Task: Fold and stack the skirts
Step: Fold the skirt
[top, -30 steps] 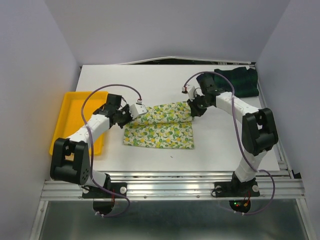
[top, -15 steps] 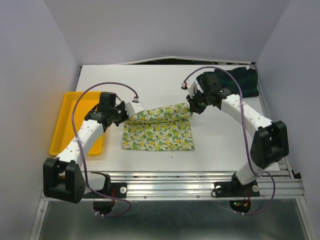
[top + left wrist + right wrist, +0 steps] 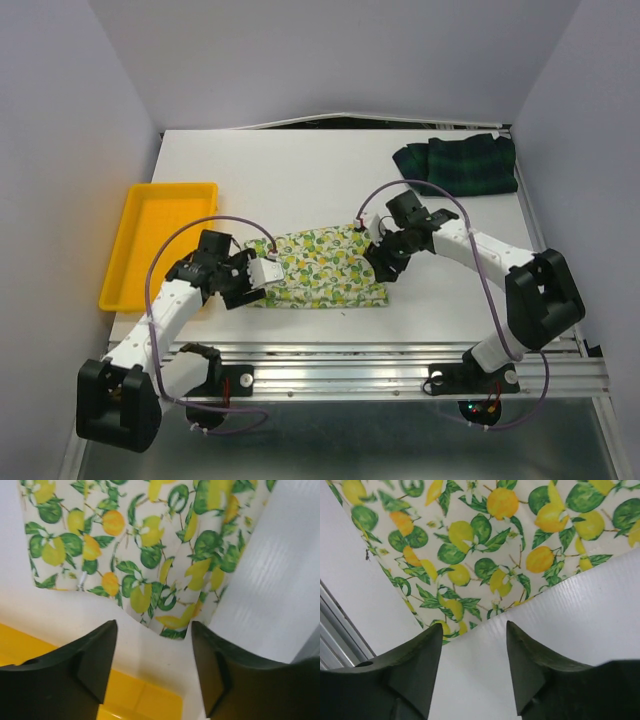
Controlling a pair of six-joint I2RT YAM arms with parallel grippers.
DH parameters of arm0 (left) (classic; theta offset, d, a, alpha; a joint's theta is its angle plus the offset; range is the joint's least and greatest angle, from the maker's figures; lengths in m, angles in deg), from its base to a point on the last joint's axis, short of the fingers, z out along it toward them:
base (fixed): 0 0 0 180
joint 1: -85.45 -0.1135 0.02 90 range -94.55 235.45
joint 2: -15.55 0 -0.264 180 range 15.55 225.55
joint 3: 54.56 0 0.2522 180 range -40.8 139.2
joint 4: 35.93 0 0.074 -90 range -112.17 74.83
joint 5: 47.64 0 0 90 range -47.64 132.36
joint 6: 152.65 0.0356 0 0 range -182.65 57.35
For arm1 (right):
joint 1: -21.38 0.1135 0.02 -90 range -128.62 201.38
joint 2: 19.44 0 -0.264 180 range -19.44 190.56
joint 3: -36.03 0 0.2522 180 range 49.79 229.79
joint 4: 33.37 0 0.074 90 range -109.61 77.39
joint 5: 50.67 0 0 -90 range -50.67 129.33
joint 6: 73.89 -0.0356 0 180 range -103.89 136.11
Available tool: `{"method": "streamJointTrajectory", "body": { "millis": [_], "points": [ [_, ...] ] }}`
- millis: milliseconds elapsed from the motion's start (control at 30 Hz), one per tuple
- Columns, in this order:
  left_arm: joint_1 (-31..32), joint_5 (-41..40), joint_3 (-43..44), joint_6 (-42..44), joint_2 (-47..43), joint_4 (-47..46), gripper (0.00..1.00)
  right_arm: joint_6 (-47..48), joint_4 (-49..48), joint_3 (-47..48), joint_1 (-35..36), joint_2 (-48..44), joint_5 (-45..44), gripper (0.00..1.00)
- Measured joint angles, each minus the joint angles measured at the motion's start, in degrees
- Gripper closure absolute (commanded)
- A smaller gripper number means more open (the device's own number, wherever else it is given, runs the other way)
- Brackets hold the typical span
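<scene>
The lemon-print skirt [image 3: 320,268] lies folded flat near the front of the white table, and it fills the upper part of the left wrist view [image 3: 145,545] and of the right wrist view [image 3: 485,545]. My left gripper [image 3: 255,285] hovers at its left edge, open [image 3: 154,627], with only bare table between the fingers. At the skirt's right edge my right gripper [image 3: 383,268] is also open [image 3: 474,627] over the table, holding nothing. The plaid skirt [image 3: 458,165] lies folded at the back right corner, apart from both grippers.
A yellow tray [image 3: 155,240] sits on the left side of the table, just behind my left gripper; part of it [image 3: 150,700] shows low in the left wrist view. The table's front rail [image 3: 380,350] runs close below the lemon skirt.
Both grippers drew the lemon skirt's far edge toward the front, folding it over itself, then opened and let go. The skirt now lies as a narrower rectangle.
</scene>
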Motion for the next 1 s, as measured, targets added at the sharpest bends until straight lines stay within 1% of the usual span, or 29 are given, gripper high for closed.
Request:
{"method": "streamJointTrajectory", "body": {
  "millis": [33, 133, 167, 233, 267, 333, 367, 400, 500, 633, 700, 800, 833, 1000],
  "points": [
    [0.0, 0.33, -0.72, 0.39, -1.73, 2.51, 0.23, 0.24, 0.37, 0.0, 0.11, -0.39, 0.17, 0.36],
    [0.52, 3.13, -0.55, 1.38, -8.63, 7.21, 0.23, 0.81, 0.87, -0.02, 0.07, -2.71, -0.66, 0.36],
    [0.83, 3.61, -0.37, 1.51, -10.43, 8.09, 0.25, 0.9, 1.03, 0.0, 0.04, -4.5, -1.01, 0.37],
    [1.46, 4.87, 0.26, 1.68, -13.81, 10.27, 0.31, 1.07, 1.57, 0.15, -0.04, -6.64, -1.22, 0.41],
    [1.73, 5.49, 0.79, 1.64, -14.84, 11.67, 0.4, 1.07, 2.05, 0.42, -0.04, -7.5, -1.22, 0.42],
    [1.9, 5.68, 1.46, 0.96, -15.28, 12.68, 0.48, 0.74, 2.32, 0.92, -0.02, -8.37, -1.16, 0.44],
    [1.9, 5.62, 1.9, 0.02, -14.56, 12.66, 0.54, 0.17, 2.27, 1.18, -0.02, -8.24, -1.01, 0.45],
    [1.9, 5.55, 2.16, -0.5, -13.84, 12.55, 0.56, -0.22, 2.23, 1.36, -0.02, -8.09, -0.98, 0.46],
    [1.9, 5.27, 3.41, -4.48, -8.94, 10.97, 0.58, -3.39, 2.23, 2.64, -0.02, -5.51, -0.09, 0.5],
    [1.92, 3.82, 5.51, -8.79, 0.9, 6.49, 0.6, -7.19, 1.49, 5.64, 0.09, 2.05, 1.66, 0.5],
    [2.23, 1.97, 5.55, -9.35, 4.61, 4.46, 0.62, -8.98, 1.11, 5.53, 0.39, 4.92, 2.01, 0.51],
    [3.48, -0.63, 5.07, -9.22, 7.82, 2.27, 0.65, -10.19, 0.76, 4.66, 1.36, 7.04, 1.92, 0.52],
    [4.39, -1.84, 4.26, -8.79, 8.28, 1.2, 0.66, -10.78, 0.52, 4.22, 1.86, 7.78, 1.6, 0.54],
    [9.97, -6.19, -1.62, -6.25, 11.45, -1.33, 0.71, -12.9, 0.44, 4.92, 2.95, 13.42, -0.63, 0.55]
  ]
}}
